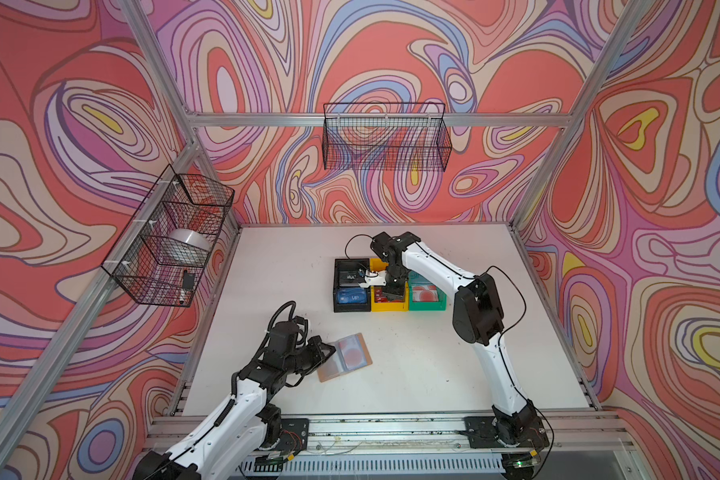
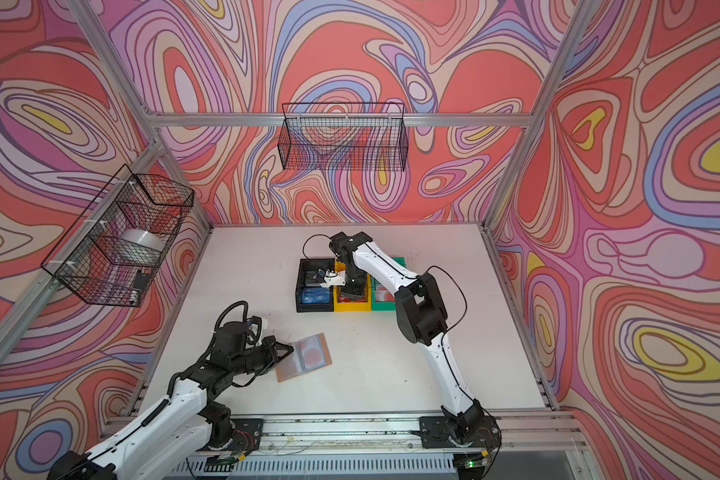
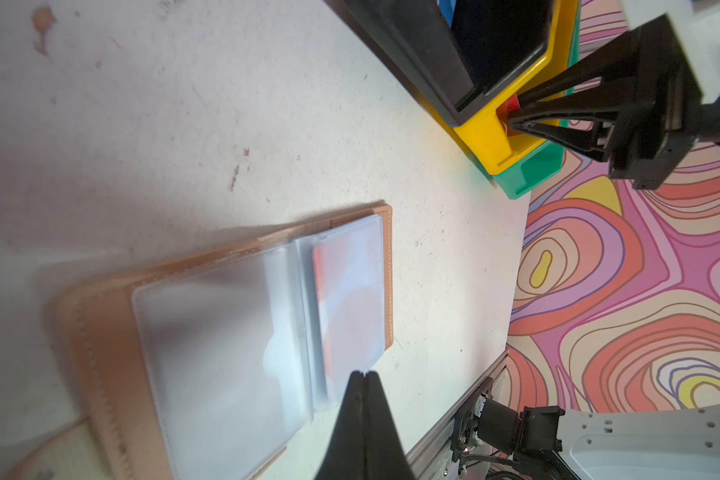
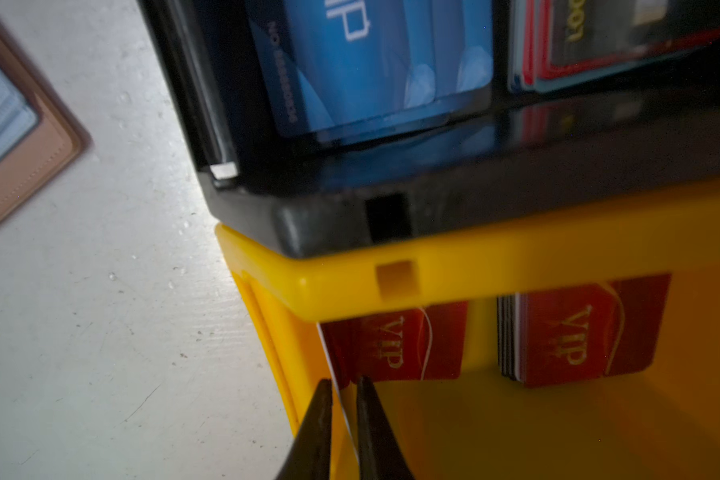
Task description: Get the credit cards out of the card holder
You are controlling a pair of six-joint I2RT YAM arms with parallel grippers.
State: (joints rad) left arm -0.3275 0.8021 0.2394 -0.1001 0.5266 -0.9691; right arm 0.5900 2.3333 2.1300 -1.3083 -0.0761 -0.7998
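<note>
Near the surface's front edge, toward its left side, lies the tan leather card holder [image 1: 344,357], a whitish red-blotched card [image 3: 350,299] inside. The left pincer [image 3: 364,374], pressed together, hovers above its clear pages. The right pincer [image 4: 344,386], slightly spread, straddles a red VIP card [image 4: 395,345] in the yellow plastic bin [image 4: 474,274], likely dropping it.

Table [image 1: 412,353] btwn card holder [image 1: 346,358] & bins [image 1: 387,306] free; right arm [image 1: 429,262] over bins.

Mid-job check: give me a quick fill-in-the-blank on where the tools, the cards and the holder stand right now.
The right tool has a red VIP card between its tips, inside the ____ bin.
The blue VIP card lies in the ____ bin.
The left tool is ____, its tips at the card holder.
The card holder lies ____ on the table.
Missing words: yellow, black, shut, open.
</note>
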